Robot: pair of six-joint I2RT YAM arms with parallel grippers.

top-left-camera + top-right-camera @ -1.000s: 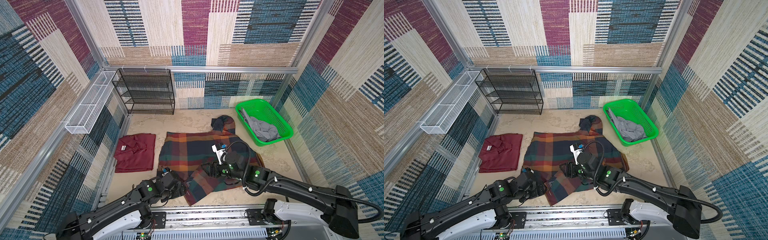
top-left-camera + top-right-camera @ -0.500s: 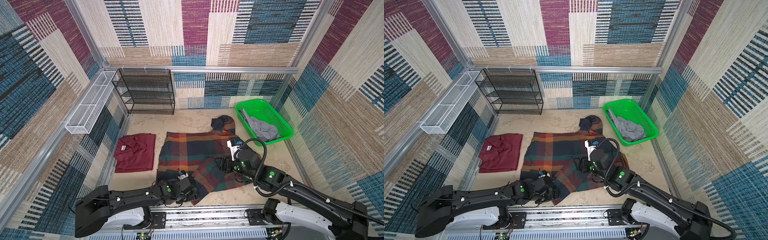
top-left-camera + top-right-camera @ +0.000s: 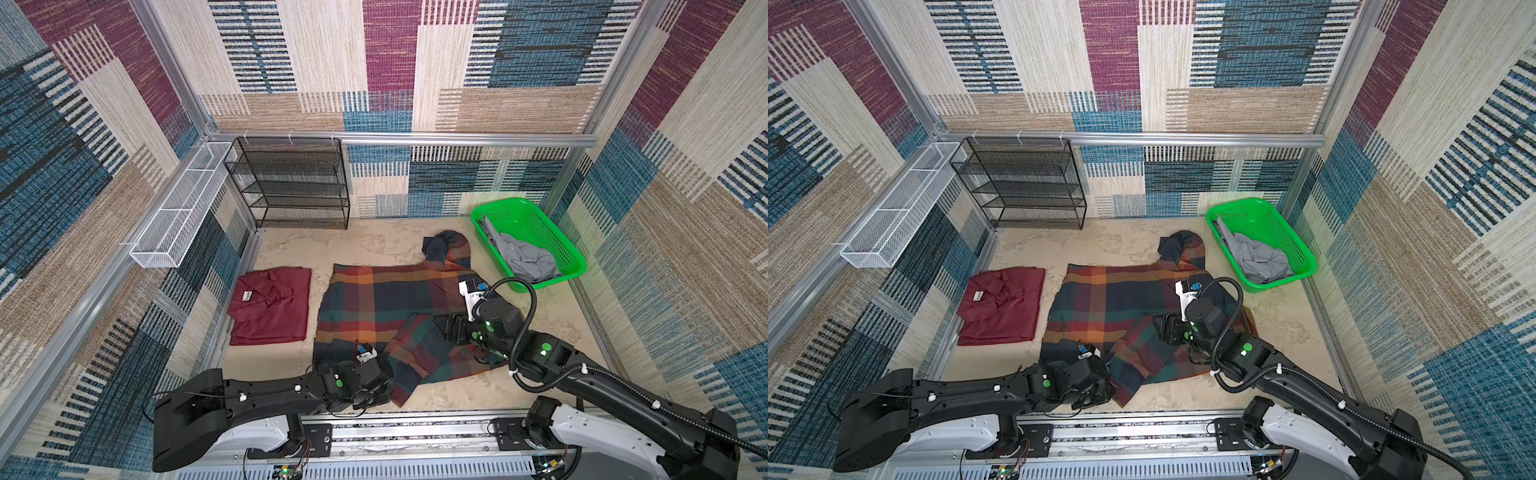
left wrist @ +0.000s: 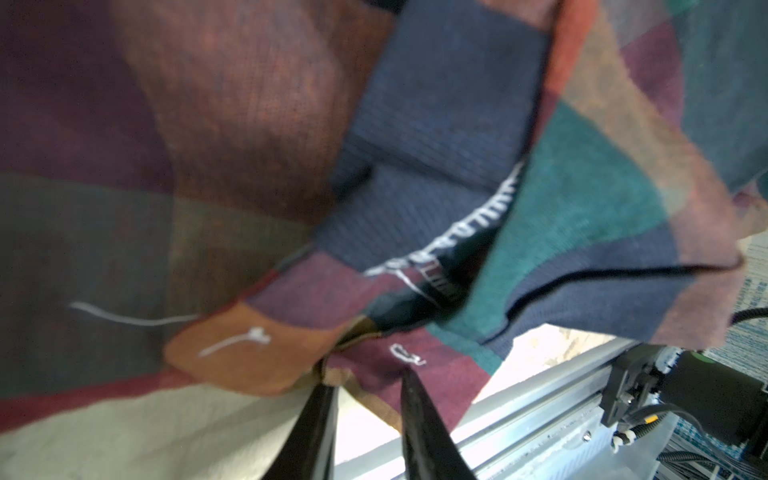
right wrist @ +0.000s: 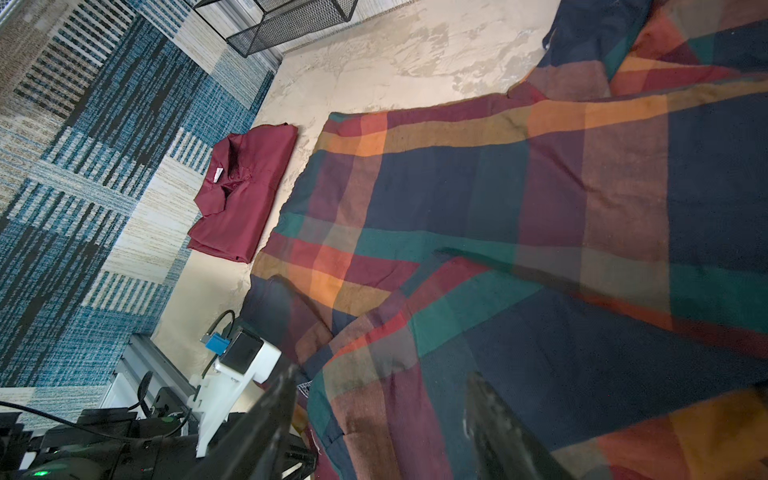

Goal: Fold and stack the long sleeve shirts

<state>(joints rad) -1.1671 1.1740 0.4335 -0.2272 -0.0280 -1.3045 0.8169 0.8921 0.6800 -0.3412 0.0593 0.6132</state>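
The plaid shirt (image 3: 374, 299) lies spread on the beige table (image 3: 374, 241). Its near right part is folded back over its body at a slant, and one dark bunched end pokes out at its far right corner.

At the shirt's near edge, the left gripper (image 4: 368, 380) has its two black fingers (image 4: 320, 419) drawn close together, with the shirt's tan hem lying between the tips. A thin gap still shows there in the left wrist view, so I cannot tell whether they actually bite the cloth.

Over the folded-back part of the shirt, the right gripper (image 5: 380, 372) hangs with its fingers partly open, and only plaid cloth shows between them (whether the tips touch it is unclear).

Just off the shirt's left edge, with a strip of bare table between, the maroon shirt (image 3: 270, 309) sits folded, collar and small white label up.

Beyond the shirt's far right corner stands a green basket (image 3: 528, 224) with the crumpled grey shirt (image 3: 523, 257) inside.

Past the shirt's far edge, against the wall, stands a black wire rack (image 3: 291, 183).
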